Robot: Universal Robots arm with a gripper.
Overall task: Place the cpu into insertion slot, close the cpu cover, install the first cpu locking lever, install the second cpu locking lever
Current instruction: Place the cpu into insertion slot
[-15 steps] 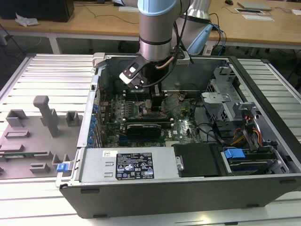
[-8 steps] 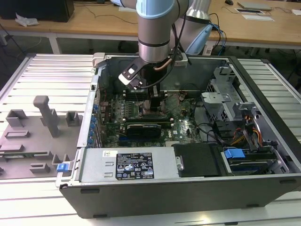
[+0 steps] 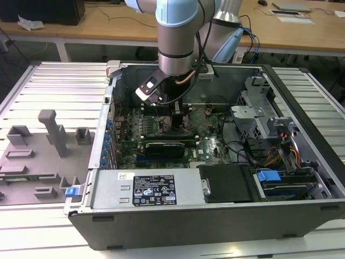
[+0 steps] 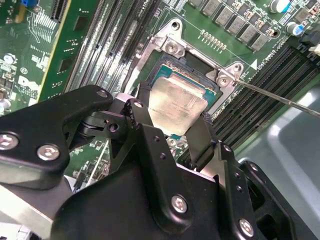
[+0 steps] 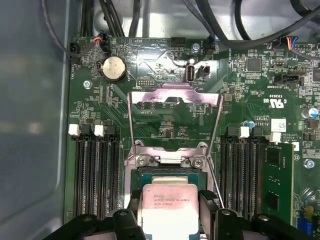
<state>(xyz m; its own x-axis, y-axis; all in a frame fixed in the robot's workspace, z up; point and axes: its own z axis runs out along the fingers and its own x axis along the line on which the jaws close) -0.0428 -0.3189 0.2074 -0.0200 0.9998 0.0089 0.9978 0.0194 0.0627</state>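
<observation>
In both wrist views the cpu, a flat square chip with a dull silver top, sits between my black fingers. My gripper is shut on its two opposite edges. The chip is right over the insertion slot, whose black rim shows past its far edge; I cannot tell whether it is seated. The cpu cover, a thin silver frame with a wide window, stands swung open behind the slot. A thin wire locking lever juts out beside the slot.
Long black memory slots run along both sides of the slot. A green card stands in one. The arm reaches down into the open computer case. Cables cross the board's far end. Grey fixtures lie outside the case.
</observation>
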